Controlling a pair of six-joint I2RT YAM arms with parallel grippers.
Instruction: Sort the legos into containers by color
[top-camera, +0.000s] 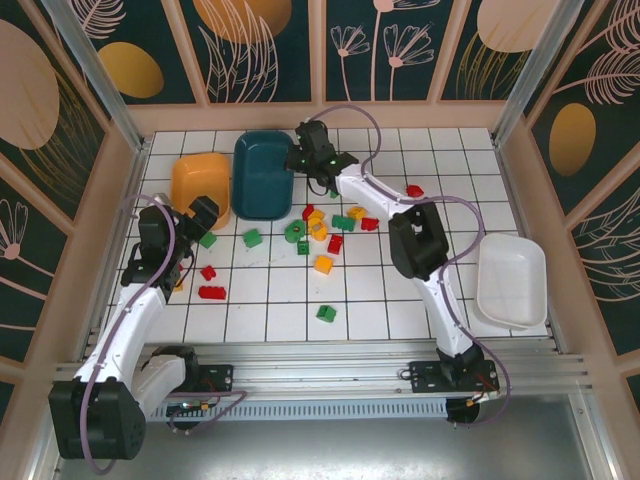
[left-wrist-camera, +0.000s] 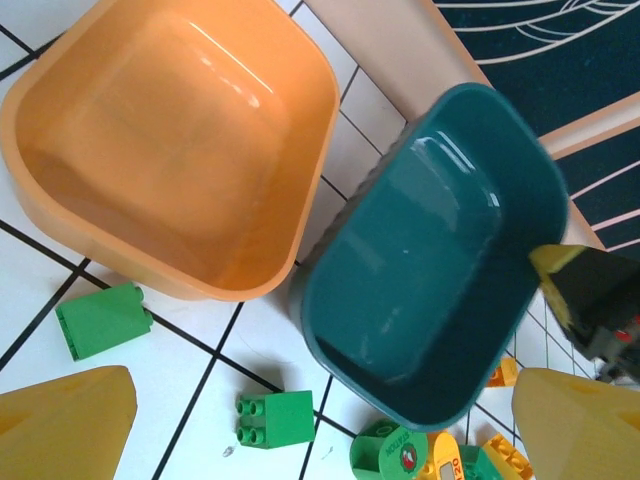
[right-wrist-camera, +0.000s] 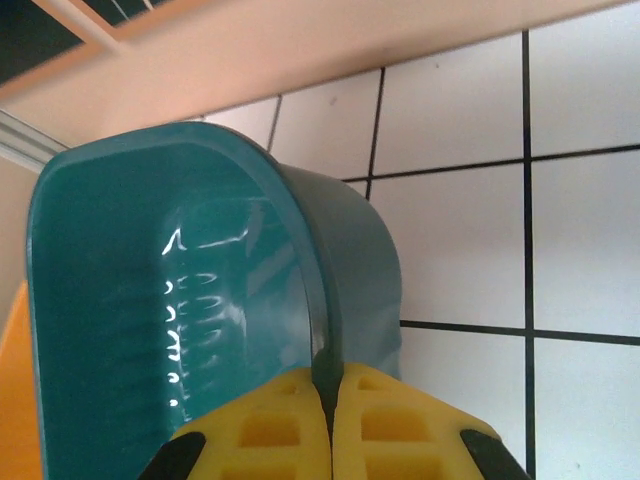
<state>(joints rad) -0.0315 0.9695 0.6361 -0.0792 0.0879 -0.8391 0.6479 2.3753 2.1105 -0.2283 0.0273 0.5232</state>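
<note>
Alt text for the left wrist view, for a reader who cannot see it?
An empty orange tray and an empty teal tray sit side by side on white tiles, seen between the open left hand's yellow fingers. Two green bricks lie nearer the camera, and the right hand sits at the teal tray's rim.

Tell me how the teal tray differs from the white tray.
Colour: the teal tray is dark, the white tray pale. Place: the teal tray sits at the far side beside the orange tray; the white tray lies alone at the right edge. The shut right pincer is at the teal tray's rim; none is near the white tray. Both are shallow, rounded, empty.
</note>
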